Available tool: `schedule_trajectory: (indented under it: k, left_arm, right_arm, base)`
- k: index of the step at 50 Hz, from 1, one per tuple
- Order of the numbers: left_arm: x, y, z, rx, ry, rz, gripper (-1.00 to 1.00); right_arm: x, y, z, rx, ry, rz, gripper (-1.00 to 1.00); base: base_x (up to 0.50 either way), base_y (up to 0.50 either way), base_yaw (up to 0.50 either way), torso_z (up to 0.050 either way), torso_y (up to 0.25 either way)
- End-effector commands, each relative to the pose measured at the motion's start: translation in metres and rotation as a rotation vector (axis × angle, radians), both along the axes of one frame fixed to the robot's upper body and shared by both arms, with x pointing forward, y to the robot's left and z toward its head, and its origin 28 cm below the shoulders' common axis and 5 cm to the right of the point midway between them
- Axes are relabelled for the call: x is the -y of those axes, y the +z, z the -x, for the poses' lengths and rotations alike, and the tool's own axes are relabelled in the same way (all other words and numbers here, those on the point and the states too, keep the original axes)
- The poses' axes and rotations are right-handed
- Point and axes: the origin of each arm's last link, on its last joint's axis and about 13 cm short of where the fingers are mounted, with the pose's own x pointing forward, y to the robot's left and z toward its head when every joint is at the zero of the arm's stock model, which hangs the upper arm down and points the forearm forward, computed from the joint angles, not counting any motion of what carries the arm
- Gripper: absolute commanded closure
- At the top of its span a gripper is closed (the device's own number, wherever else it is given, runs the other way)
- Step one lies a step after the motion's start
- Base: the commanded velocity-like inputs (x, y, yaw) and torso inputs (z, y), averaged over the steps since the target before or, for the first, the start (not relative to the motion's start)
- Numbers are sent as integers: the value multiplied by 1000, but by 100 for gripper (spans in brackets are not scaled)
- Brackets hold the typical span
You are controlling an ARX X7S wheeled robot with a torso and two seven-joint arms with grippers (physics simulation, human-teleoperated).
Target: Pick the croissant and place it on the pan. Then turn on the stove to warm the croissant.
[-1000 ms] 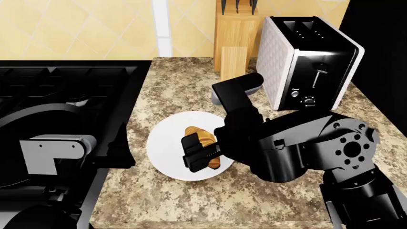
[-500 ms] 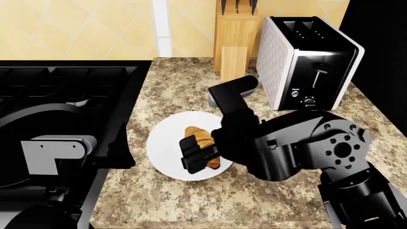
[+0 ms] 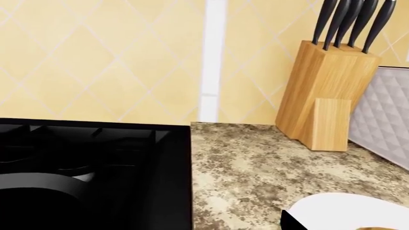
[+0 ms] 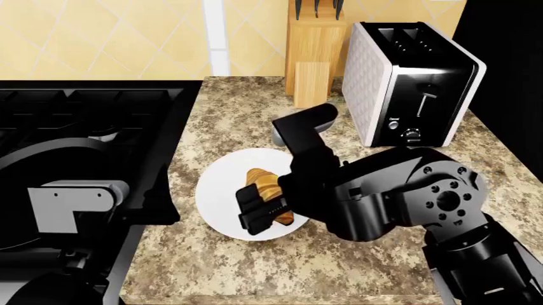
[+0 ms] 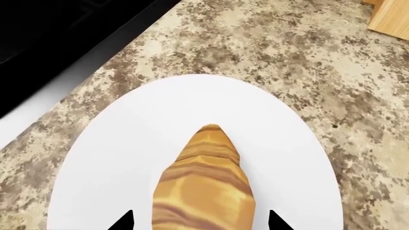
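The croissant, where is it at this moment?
In the head view the croissant lies on the white plate on the counter, right of the stove, with the right gripper around it.

Golden striped croissant [image 5: 203, 191] flat on white plate [image 5: 115, 158]

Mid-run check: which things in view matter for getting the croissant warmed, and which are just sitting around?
For the job:
croissant, lying on the white plate
right gripper, open around the croissant
pan on the stove

Lying about:
toaster
knife block
countertop
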Motion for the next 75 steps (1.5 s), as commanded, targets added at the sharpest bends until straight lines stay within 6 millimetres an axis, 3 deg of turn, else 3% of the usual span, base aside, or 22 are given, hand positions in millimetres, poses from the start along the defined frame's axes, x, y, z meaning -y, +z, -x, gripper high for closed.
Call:
schedule_trajectory:
  k: [1,75]
  left_arm:
    - [0,0,-1,-3,5,-4,-100]
    - [2,-5,-8,-31,6,-6,-100]
  right_arm:
    - [0,-3,-2,-9,14,0,-100]
    - [1,-16,-12,-37,19,8,-100]
  base:
    - [0,0,0,0,0]
    - [0,0,0,0,0]
